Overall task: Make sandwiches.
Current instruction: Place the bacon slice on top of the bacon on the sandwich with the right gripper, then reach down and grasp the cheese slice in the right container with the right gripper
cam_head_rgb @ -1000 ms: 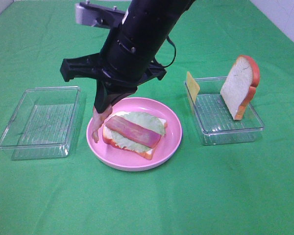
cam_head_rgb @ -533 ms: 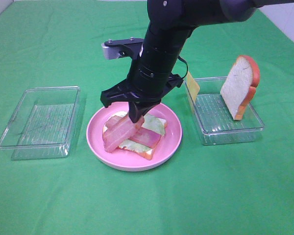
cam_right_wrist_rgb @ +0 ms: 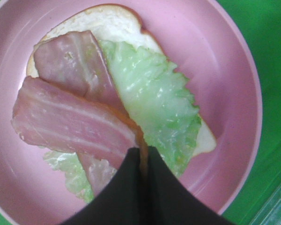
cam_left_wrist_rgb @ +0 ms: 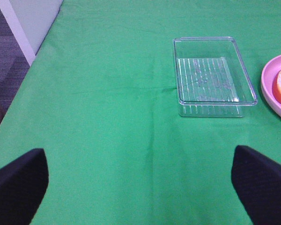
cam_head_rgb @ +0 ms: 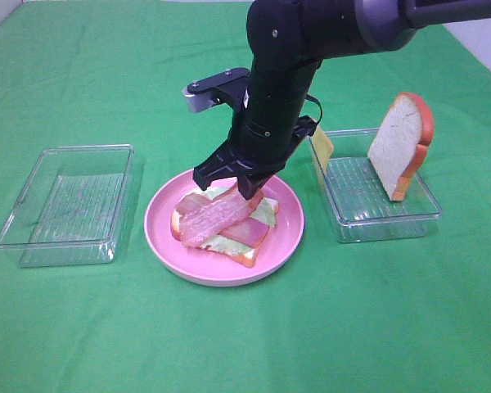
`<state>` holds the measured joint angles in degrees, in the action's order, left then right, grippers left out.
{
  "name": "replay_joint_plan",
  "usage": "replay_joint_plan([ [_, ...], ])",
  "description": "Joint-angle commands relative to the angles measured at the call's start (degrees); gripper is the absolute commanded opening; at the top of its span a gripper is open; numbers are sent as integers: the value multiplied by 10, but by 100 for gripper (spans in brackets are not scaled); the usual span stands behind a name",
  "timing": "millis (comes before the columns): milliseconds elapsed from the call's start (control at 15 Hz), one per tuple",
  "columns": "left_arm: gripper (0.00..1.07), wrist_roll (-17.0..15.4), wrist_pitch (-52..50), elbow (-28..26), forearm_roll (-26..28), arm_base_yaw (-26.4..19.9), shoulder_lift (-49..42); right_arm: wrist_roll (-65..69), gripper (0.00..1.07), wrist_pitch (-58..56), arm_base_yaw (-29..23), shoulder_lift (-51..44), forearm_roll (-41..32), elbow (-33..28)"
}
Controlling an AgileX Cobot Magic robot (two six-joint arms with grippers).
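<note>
Sandwich (cam_head_rgb: 225, 228) of one bread slice (cam_right_wrist_rgb: 107, 21), one lettuce leaf (cam_right_wrist_rgb: 154, 93) and two bacon strips (cam_right_wrist_rgb: 77, 65) lies on one pink plate (cam_head_rgb: 288, 237) under the right claw (cam_head_rgb: 250, 196), clamped on the upper strip (cam_right_wrist_rgb: 70, 124); left claw (cam_left_wrist_rgb: 140, 185) stands apart.

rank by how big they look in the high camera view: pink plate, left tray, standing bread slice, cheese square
1. pink plate and left tray: too alike to split
2. bread slice
3. cheese, only partly showing

tabletop (cam_head_rgb: 82, 327): I see a green cloth (cam_left_wrist_rgb: 107, 117) covering it, faintly creased | wall (cam_left_wrist_rgb: 30, 21): white, past the tabletop's edge in my left wrist view | floor (cam_left_wrist_rgb: 4, 70): dark grey, patterned | light: even, soft shadows only
</note>
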<state>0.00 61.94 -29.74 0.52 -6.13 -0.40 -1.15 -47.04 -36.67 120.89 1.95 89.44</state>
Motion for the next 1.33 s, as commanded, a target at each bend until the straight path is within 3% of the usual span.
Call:
replay_joint_plan([
  [67,101,-4,-2,1,4,-1,-7,-11,0,2,1,9,15,2],
  [133,101,-4,-2,1,4,-1,-7,-13,1,5,1,11,14,2],
  [333,101,-4,-2,1,4,-1,-7,-14,87,-9,-1,2,0,9],
  [400,101,-4,-2,1,4,-1,-7,-15,97,-33,-5,-3,-3,27],
  [667,101,-4,-2,1,4,-1,-7,-10,97,-123,-6,-30,15,117],
  [933,101,-4,-2,1,4,-1,-7,22,97,-194,5,-32,101,206],
  [1333,101,-4,-2,1,4,-1,-7,26,97,-203,131,-21,32,208],
])
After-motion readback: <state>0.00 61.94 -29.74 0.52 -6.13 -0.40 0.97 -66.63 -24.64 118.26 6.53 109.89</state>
